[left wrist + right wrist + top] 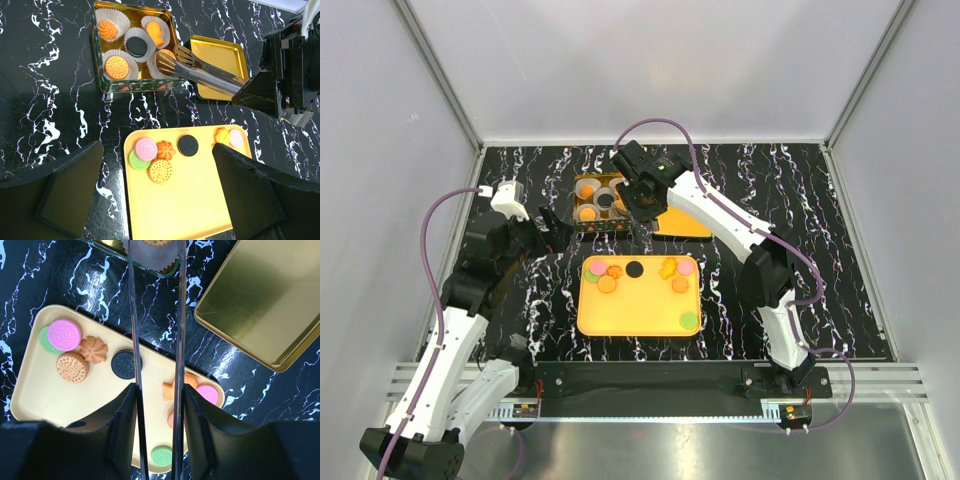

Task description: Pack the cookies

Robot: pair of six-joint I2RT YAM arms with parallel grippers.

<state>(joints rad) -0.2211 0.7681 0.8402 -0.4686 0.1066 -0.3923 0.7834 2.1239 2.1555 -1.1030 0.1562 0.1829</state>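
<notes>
Your cookies, small flat discs in orange, black, pink and green plus a couple of yellow-orange shaped ones, are split between two places. About nine lie loose on the flat yellow plastic tray. Four are clustered at its 10 o'clock corner, a black one sits at 12, three are near 2 o'clock, and a lone green one is at 4 o'clock.

At 12 o'clock from the tray stands the gold rectangular metal tin, lined with white crinkled paper cups. Four cups plainly hold a cookie. A fifth cup sits under the tips of the long metal tongs. The right wrist view shows a tan biscuit edge there, but you cannot tell whether the tongs are pinching it or have let it go.

The right gripper has its jaws clamped on the tong handles and reaches in from the tin's 4 o'clock. The left gripper has its jaws spread wide and empty, and hovers off the tray's 10 o'clock corner. The flat gold lid lies at the tin's 3 o'clock on the black white-veined surface.

By my reckoning you are nearly done with the packing. Most of the cups are filled, and the lid is not yet on.
</notes>
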